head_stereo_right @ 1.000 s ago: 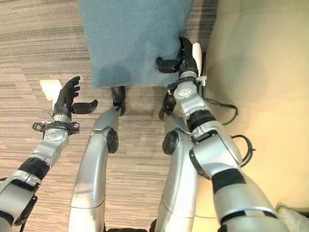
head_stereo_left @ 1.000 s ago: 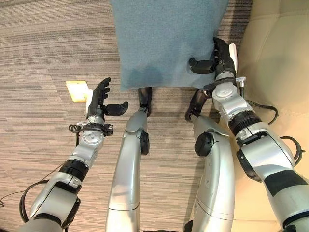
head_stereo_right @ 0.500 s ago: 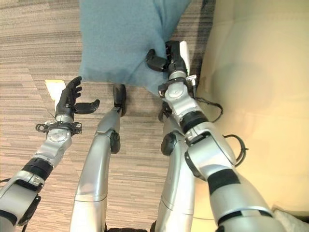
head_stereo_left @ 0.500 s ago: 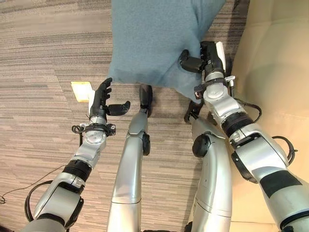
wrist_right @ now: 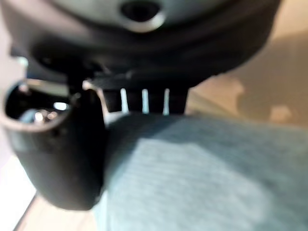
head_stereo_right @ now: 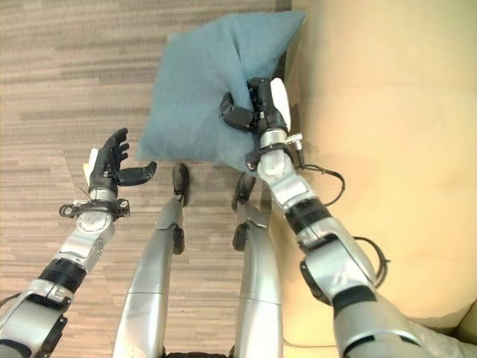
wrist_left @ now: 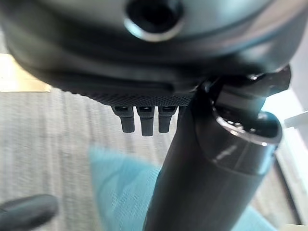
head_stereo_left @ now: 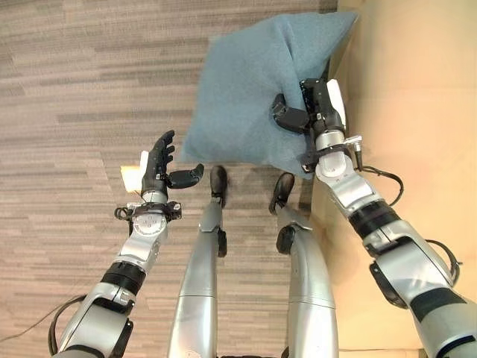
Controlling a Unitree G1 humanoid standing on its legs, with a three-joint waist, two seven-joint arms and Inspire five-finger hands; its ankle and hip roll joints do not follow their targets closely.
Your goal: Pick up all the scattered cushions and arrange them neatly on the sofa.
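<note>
Beside one sofa (head_stereo_left: 417,89), right robot hand (head_stereo_left: 317,112) grips one cushion (head_stereo_left: 246,97).

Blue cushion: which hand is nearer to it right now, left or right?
Right. The right hand is clamped on the blue cushion at its edge beside the beige sofa. The left hand hangs open over the carpet, apart from the cushion's lower left corner.

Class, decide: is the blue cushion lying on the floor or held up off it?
Held up: the right hand pinches the blue cushion by its edge, next to the beige sofa.
</note>
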